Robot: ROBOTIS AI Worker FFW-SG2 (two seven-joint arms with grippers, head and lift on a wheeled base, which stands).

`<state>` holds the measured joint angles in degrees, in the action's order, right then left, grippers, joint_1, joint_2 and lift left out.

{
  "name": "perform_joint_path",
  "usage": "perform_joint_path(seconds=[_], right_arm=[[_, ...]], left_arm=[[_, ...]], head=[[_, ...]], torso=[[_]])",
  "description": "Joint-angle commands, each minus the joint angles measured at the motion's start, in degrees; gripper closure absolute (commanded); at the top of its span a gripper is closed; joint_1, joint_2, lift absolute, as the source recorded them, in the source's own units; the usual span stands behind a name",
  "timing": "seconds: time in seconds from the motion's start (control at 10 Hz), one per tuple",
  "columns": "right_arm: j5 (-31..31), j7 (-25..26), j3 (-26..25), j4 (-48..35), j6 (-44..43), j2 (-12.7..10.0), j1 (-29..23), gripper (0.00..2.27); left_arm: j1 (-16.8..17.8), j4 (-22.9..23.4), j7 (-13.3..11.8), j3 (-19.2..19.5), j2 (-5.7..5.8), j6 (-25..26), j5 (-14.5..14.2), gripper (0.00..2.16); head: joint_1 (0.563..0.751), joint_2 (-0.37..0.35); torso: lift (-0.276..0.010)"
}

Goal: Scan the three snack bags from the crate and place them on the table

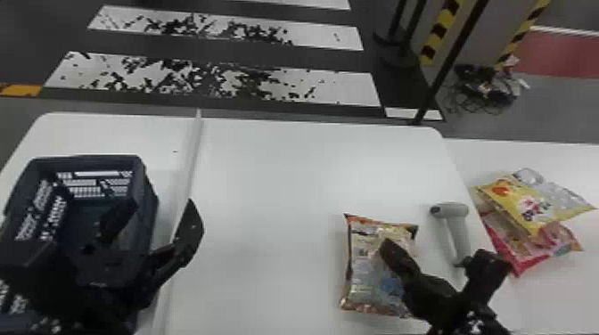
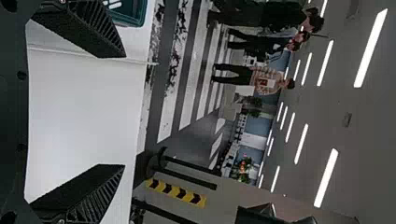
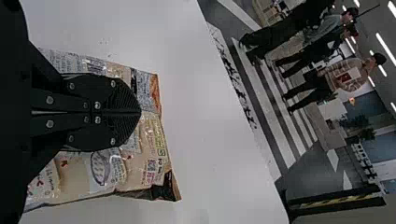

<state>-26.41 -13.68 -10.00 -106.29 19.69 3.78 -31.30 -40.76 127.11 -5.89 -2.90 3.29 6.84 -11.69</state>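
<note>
On the main table (image 1: 276, 178), the crate (image 1: 89, 157) stands at the left end, left of the long ridge (image 1: 191, 151), and one snack bag (image 1: 366, 271) lies flat right of the middle, toward the near side. The handheld scanner (image 1: 452, 210) lies just to that bag's right, near the table's right edge. Farther right, on the side table (image 1: 552, 156), an upper snack bag (image 1: 528, 202) partly overlaps a lower snack bag (image 1: 523, 256), and a tangle of cables (image 1: 486, 91) lies on the floor (image 1: 552, 116) behind.
</note>
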Motion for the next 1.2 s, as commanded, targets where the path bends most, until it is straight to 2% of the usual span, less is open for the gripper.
perform_joint_path(seconds=[0.0,0.4,0.6,0.7,0.8,0.9,1.1], right_arm=[[0.3,-1.79,-0.02,2.31,-0.74,0.09,0.89,2.26],[2.59,-4.78,-0.02,4.42,-1.8,0.26,2.82,2.26],[2.33,-5.75,-0.64,3.37,-5.14,0.26,1.77,2.25],[1.62,-7.77,-2.4,0.29,-6.37,0.26,0.18,1.79],[2.85,-8.38,-4.15,-3.58,-8.13,0.26,-1.31,0.78],[3.82,-8.56,-6.97,-5.25,-8.48,0.44,-1.49,0.0],[5.67,-10.32,-13.65,-4.98,-8.48,1.4,-0.69,0.04]], left_arm=[[-0.11,-0.02,0.0,0.0,0.05,-0.03,0.0,0.02],[-0.29,-0.11,-0.26,-0.35,0.05,-0.03,0.09,0.02],[-0.46,-0.11,-0.26,-0.35,0.05,-0.2,0.09,0.02],[-0.55,0.07,-0.26,-0.26,0.14,-0.38,0.0,0.02],[-0.64,0.15,-0.26,-0.35,0.05,-0.38,0.0,0.02],[-0.64,0.24,-0.44,-0.53,0.14,-0.38,0.0,0.02],[-0.55,0.51,-0.44,-1.41,0.76,-0.38,0.09,0.02]], head=[[0.695,-0.128],[0.695,-0.124],[0.695,-0.123],[0.695,-0.125],[0.695,-0.133],[0.695,-0.152],[0.695,-0.213]], torso=[[-0.062],[-0.062],[-0.062],[-0.062],[-0.062],[-0.062],[-0.062]])
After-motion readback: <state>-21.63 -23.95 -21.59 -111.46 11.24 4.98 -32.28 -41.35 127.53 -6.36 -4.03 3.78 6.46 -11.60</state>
